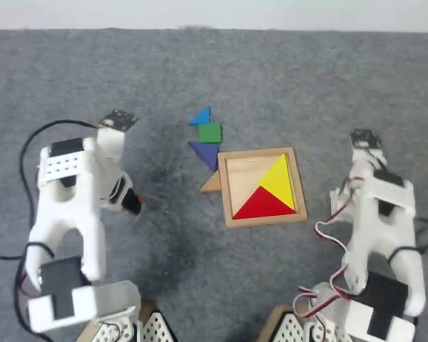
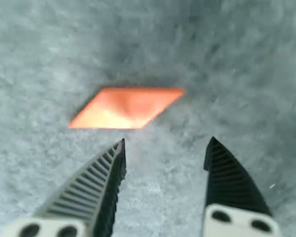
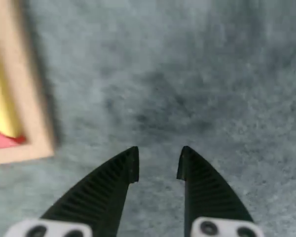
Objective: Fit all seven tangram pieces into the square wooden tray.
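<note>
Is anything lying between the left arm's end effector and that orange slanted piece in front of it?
Nothing visible does. In the left wrist view, the left end effector is open, and only bare grey carpet separates it from the orange piece, which lies flat with no other piece touching it.

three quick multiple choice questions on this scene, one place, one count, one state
1. How many pieces lie in the tray? A) two B) four C) seven
2. Where is the green square? A) in a gripper B) on the carpet beside the blue triangle C) under an arm
3. The left gripper is: A) shut on a piece B) open C) shut, empty
Answers: A, only the yellow triangle and the red triangle lie inside; B, it rests on carpet outside the tray; B, its jaws stand apart before the orange piece.
</note>
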You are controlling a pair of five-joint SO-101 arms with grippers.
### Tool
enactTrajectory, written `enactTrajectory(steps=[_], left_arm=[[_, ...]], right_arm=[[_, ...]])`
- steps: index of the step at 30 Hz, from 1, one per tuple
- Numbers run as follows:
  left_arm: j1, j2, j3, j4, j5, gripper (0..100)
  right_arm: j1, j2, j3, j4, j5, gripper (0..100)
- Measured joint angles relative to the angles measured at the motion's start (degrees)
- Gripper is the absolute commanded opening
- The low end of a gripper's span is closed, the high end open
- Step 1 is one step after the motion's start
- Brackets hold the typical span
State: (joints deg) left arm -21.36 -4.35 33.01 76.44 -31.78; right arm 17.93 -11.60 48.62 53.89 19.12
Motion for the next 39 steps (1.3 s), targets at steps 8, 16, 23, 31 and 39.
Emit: enactTrajectory(steps=[8, 16, 23, 31, 39], left_arm=[[-3.34, 3.25, -0.97, -2.11, -6.77, 25], [-3.34, 8.18, -5.01, -8.88, -15.91, 25], [-1.32, 14.86, -6.51, -7.03, -22.59, 24], [-0.62, 18.11, -6.77, -7.03, -22.95, 7], [-0.62, 13.8, -6.24, -4.04, -21.45, 7]], right_arm=[[1.49, -2.55, 7.21, -6.51, 2.46, 15.8], [0.7, -5.98, 10.81, -8.26, 2.55, 15.6], [0.7, -6.42, 11.25, -8.7, 2.55, 15.6], [0.7, -6.42, 11.25, -8.79, 2.55, 15.6], [0.7, -6.42, 11.25, -8.79, 2.55, 15.6]])
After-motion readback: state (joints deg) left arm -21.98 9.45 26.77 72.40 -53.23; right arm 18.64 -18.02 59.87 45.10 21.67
